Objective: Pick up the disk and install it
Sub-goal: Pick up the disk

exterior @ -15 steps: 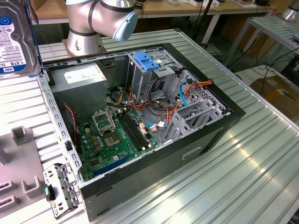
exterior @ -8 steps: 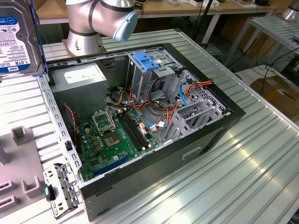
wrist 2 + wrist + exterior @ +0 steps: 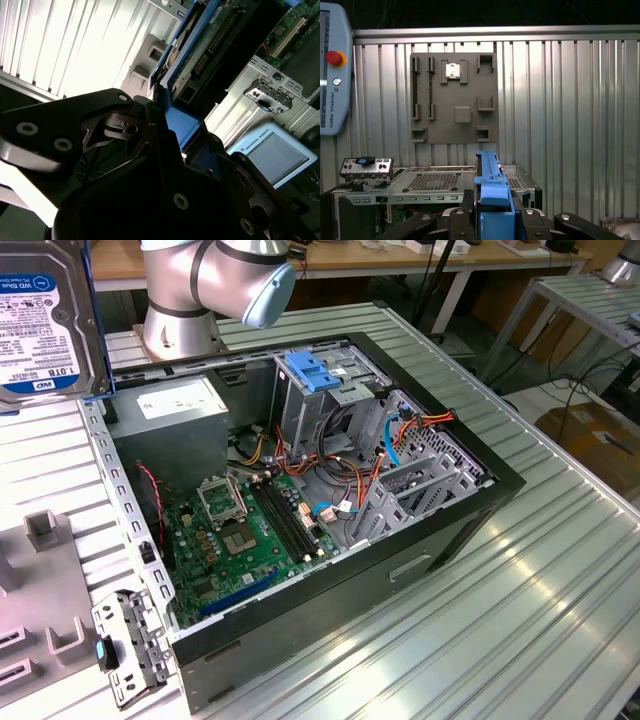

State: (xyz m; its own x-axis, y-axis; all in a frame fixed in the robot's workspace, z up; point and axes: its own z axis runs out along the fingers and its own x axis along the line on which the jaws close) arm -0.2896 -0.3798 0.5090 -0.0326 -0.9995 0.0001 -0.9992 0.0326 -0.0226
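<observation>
The disk (image 3: 45, 315) hangs in the air at the exterior view's upper left, above the ribbed table, label side showing, with a blue rail along its edge. In both wrist views I see it edge on: its blue rail (image 3: 490, 182) juts from between the black fingers, and its circuit-board side (image 3: 205, 45) faces the open case. My gripper (image 3: 492, 205) (image 3: 167, 107) is shut on the disk's upper end. The computer case (image 3: 330, 610) lies open on the table, apart from the disk.
Inside the case are a green motherboard (image 3: 250, 530), a grey box with a white sticker (image 3: 180, 400) and a light-blue bracket (image 3: 315, 370) on the drive cage. A grey fixture plate (image 3: 454, 97), a teach pendant (image 3: 332, 70) and a loose metal panel (image 3: 130, 645) lie on the table.
</observation>
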